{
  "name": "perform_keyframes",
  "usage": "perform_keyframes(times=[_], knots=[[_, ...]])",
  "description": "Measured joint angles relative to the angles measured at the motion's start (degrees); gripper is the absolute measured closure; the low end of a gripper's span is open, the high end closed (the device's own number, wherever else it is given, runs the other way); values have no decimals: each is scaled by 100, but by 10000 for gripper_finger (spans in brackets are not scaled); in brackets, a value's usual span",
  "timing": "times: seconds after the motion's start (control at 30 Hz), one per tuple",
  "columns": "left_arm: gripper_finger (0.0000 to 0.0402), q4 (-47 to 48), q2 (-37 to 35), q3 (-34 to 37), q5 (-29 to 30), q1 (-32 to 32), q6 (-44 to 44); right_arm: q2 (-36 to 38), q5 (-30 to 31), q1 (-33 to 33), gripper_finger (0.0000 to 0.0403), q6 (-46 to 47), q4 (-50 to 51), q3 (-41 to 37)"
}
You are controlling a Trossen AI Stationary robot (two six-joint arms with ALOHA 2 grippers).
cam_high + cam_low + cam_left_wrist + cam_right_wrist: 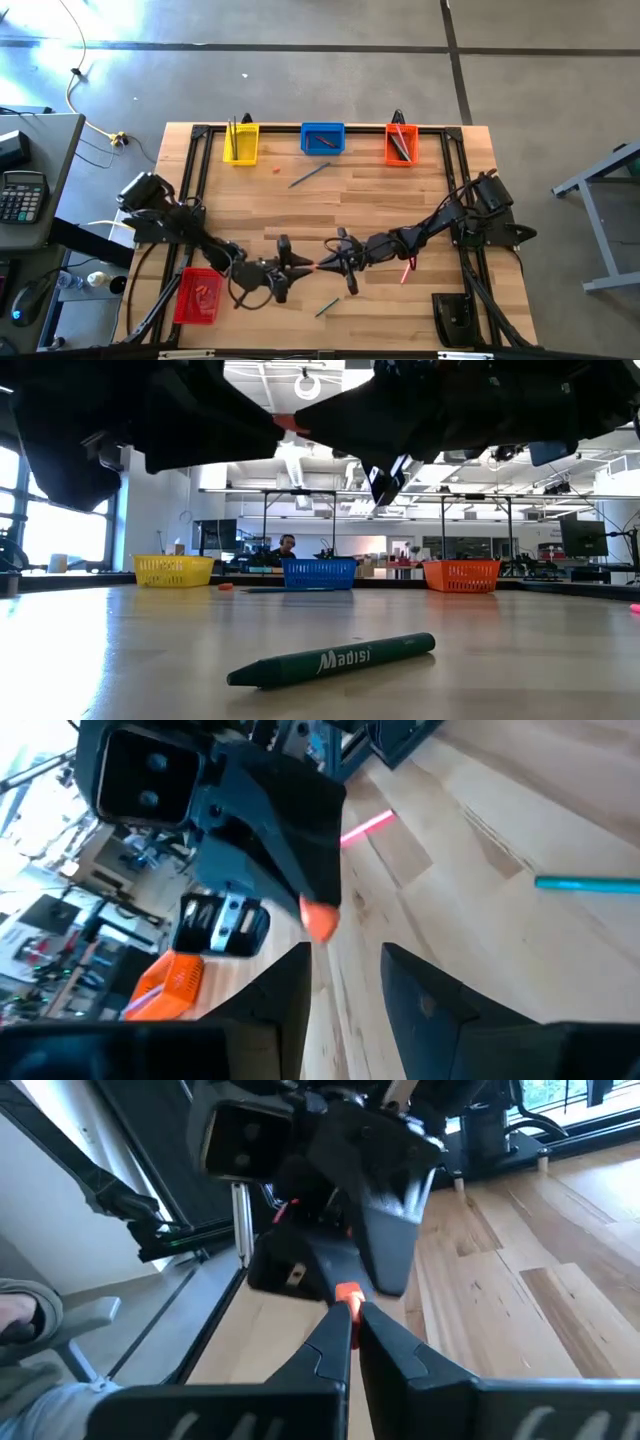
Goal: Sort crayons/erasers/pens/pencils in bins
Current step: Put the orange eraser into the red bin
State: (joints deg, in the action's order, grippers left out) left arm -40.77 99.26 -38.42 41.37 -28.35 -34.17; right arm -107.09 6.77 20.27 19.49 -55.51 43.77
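Orange eraser [347, 1293] tip in pinched right claw [352, 1318], rest hidden; left claw [345, 982] parted.

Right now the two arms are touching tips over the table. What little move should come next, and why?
Probably the left tool should move in a little and close. Its fingers stand open, while the right tool is shut on the small orange-red eraser between them, so the handover looks unfinished. Closing on it would free the right tool to let go, so the left arm can carry the eraser toward a bin.
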Motion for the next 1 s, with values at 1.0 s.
perform_keyframes(times=[1.0], knots=[[341, -300, 306, -308, 363, -60, -505, 2, -127, 2, 402, 151, 17, 0]])
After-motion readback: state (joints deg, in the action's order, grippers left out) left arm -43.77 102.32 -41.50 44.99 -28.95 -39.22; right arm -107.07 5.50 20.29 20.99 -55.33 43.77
